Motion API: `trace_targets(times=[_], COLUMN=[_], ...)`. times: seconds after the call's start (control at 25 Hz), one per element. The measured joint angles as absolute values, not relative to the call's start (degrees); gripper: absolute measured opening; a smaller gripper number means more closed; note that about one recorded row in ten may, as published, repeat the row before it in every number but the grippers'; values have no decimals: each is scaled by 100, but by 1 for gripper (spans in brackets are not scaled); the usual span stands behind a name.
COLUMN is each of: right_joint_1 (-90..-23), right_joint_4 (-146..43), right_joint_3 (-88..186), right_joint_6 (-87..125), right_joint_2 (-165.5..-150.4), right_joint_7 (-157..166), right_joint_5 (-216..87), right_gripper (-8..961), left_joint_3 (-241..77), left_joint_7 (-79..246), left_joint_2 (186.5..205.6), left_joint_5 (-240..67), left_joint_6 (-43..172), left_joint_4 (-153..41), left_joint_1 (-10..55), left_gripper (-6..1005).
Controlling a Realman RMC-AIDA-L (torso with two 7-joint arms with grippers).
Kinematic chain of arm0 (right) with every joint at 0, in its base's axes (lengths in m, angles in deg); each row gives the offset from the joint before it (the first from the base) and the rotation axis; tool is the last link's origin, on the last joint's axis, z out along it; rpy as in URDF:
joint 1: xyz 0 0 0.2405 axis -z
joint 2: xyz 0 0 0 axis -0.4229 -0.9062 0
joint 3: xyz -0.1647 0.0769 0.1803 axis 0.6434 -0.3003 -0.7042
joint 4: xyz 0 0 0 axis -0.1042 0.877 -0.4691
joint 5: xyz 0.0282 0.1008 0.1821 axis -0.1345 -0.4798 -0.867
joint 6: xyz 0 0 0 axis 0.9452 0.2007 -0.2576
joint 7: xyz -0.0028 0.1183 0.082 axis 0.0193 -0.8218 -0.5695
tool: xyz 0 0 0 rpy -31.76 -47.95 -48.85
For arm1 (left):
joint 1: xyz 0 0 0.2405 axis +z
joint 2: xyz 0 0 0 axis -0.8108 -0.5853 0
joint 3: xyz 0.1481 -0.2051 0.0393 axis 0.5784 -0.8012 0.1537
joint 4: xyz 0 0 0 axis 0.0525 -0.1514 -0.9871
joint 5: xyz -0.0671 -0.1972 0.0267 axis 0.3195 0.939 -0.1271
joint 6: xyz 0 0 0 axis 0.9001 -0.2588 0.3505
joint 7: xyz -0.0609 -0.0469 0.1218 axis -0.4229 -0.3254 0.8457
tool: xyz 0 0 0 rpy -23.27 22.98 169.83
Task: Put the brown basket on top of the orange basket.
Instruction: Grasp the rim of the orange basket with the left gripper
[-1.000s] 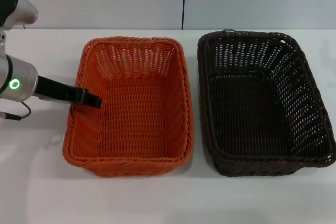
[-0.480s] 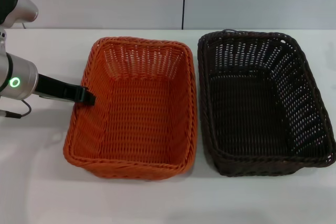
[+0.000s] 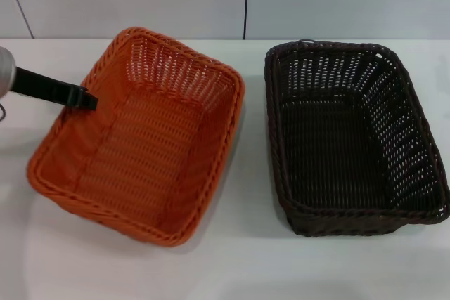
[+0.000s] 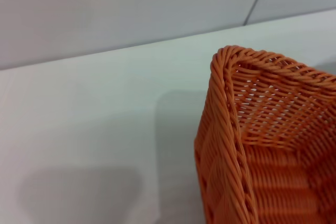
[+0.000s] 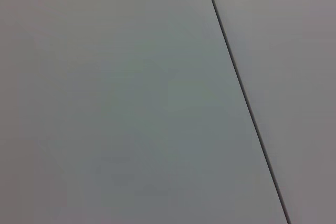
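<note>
Your left gripper (image 3: 83,98) is reaching in from the left to the left wall of the orange basket (image 3: 140,138), near its middle. The orange basket is sitting skewed on the white table (image 3: 246,265), with its far end turning toward the right. The brown basket (image 3: 351,138) is sitting straight on the table to the right, apart from the orange one. Your right gripper is not showing anywhere.

Your left gripper (image 3: 83,98) reaches in from the table's left edge, its dark finger extended level toward the middle; whether it is open or closed can't be made out. Your right arm is out of sight.
</note>
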State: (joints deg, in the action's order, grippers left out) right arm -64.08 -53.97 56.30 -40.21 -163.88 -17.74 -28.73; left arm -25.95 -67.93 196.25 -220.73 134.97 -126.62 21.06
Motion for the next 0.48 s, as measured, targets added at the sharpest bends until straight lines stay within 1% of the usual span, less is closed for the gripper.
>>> trace_targets(times=[0.12, 0.28, 0.4, 0.48], right_joint_1=[-6412, -6413, -6426, -6433], right_joint_4=[-5409, -5431, -5432, -5432], right_joint_3=[5630, 5630, 5630, 5629], right_joint_6=[-4014, -4013, -4013, -4013], right_joint_2=[-16388, -16388, -16388, -16388], right_joint_7=[-1774, -1774, -1774, -1774], right_joint_5=[-2873, -2873, -2872, -2872], right_gripper=[532, 532, 532, 532], left_joint_3=[-2978, -3184, -3194, -3152], left_joint_7=[-6313, -6034, -5951, -5416], left_joint_2=[19436, 19387, 19393, 19615], left_joint_5=[-22068, -22038, -22038, -22041], left_joint_6=[14086, 14542, 14684, 14928], left_joint_4=[-12699, -12694, -12673, -12535], left_joint_1=[1857, 1635, 1552, 1271], left_gripper=[182, 173, 173, 173])
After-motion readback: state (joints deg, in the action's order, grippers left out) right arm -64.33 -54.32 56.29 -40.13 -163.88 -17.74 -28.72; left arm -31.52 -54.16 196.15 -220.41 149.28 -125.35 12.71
